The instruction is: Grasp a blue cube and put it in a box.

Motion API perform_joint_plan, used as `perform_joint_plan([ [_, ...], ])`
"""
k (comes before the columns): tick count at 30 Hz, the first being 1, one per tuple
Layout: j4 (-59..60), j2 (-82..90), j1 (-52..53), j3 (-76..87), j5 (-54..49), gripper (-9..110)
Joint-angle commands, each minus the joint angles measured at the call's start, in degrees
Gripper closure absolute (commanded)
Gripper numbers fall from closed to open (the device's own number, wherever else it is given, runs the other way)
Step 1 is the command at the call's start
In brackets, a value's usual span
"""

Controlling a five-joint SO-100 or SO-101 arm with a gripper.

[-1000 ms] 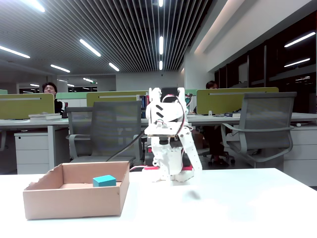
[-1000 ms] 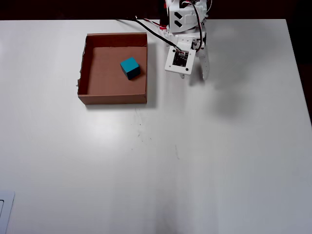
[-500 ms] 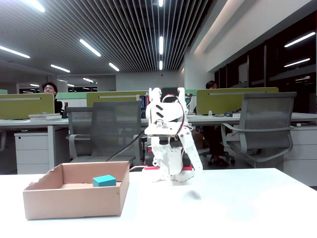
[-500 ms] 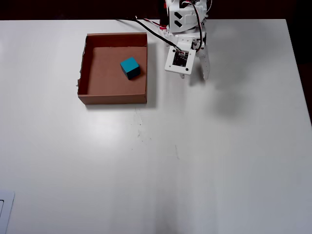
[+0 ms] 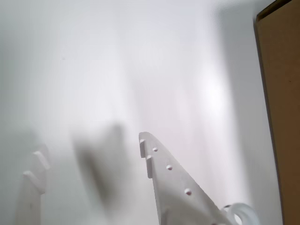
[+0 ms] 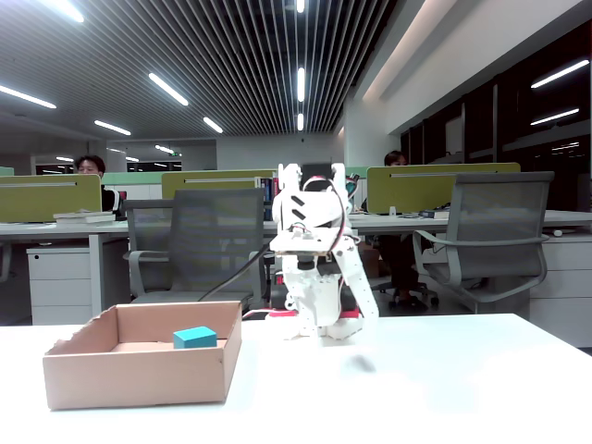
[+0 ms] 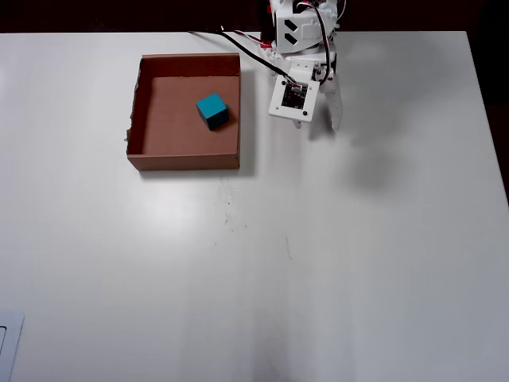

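Note:
The blue cube (image 7: 212,111) lies inside the tan cardboard box (image 7: 183,161) at the table's far left in the overhead view, towards the box's right half. In the fixed view the cube (image 6: 194,337) shows above the box's front wall (image 6: 139,379). My gripper (image 7: 323,126) hangs close to the arm's base, to the right of the box and outside it. In the wrist view the gripper (image 5: 89,150) is open and empty over bare white table, with the box's wall (image 5: 281,93) at the right edge. The cube is out of the wrist view.
The white arm base (image 7: 298,28) stands at the table's far edge with black cables (image 7: 238,41) running past the box's corner. A pale object (image 7: 8,342) lies at the front left corner. Office chairs (image 6: 486,231) and desks stand behind the table.

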Motion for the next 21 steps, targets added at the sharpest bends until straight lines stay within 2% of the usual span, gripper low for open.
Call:
perform_joint_plan([
  [1,0.3,0.1,-0.4,-0.4,-0.4,76],
  [21,0.2,0.1,0.7,-0.4,0.0,76],
])
